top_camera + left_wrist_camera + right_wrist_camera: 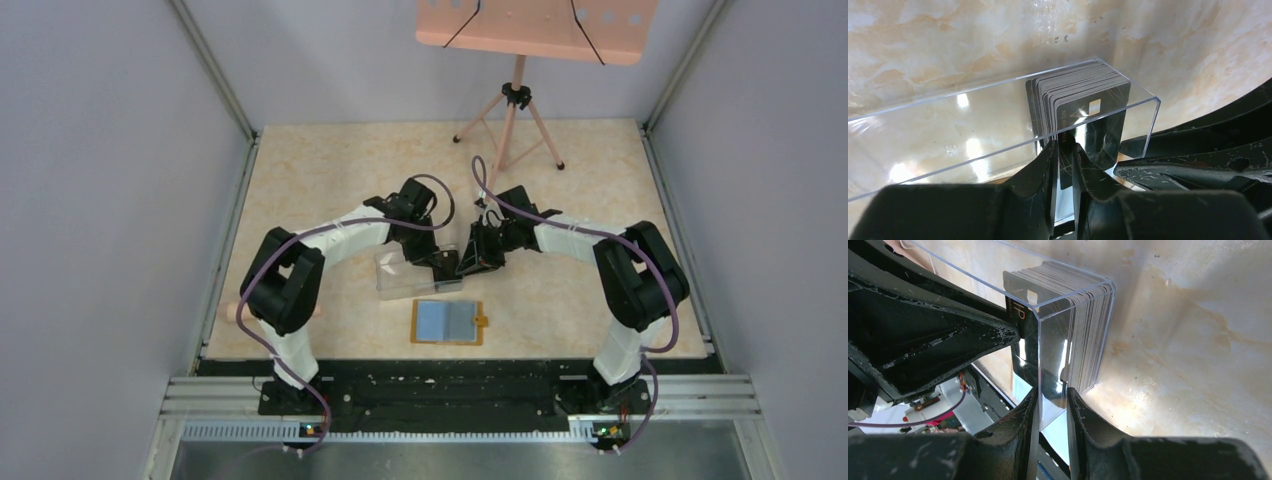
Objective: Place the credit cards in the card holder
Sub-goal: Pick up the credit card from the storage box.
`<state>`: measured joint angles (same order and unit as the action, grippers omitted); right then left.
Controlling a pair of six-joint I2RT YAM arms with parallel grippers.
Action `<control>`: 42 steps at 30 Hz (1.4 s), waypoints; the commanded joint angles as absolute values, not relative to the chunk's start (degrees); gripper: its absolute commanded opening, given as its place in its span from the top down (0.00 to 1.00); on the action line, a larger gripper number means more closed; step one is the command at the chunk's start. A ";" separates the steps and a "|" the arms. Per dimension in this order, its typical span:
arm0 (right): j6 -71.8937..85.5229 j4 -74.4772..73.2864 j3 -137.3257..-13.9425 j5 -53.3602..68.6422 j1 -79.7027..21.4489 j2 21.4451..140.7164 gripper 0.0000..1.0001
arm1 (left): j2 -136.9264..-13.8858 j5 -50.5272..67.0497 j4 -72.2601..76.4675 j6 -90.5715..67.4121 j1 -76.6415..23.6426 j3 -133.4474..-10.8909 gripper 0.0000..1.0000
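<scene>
Top: both arms are met at the clear box (pixel 405 275) R end. The card holder (pixel 447 321) lies open and flat nearer the bases, apart from the box, w/ free room around.

L wrist: credit cards (pixel 1083 95) are stacked upright at the box end. The left gripper (pixel 1064 155) is pinched narrow, apparently on the front card (pixel 1098 125) edge.

R wrist: right gripper (pixel 1053 400) is clamped on the box end wall. Exit for the card is judged upward.

Left arm (pixel 340 235), right arm (pixel 570 238) bent inward; right jaws clamped, left perhaps.
</scene>
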<state>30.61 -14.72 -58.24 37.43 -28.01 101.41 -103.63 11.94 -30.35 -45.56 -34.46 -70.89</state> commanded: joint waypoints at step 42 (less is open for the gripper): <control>30.39 -14.15 -59.02 39.10 -28.85 100.42 0.83 | -109.74 -2.06 -50.11 -39.13 -41.43 -89.88 0.96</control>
<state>30.63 -14.70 -58.22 37.47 -28.01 101.41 -111.66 -0.64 -49.60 -39.05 -40.88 -87.24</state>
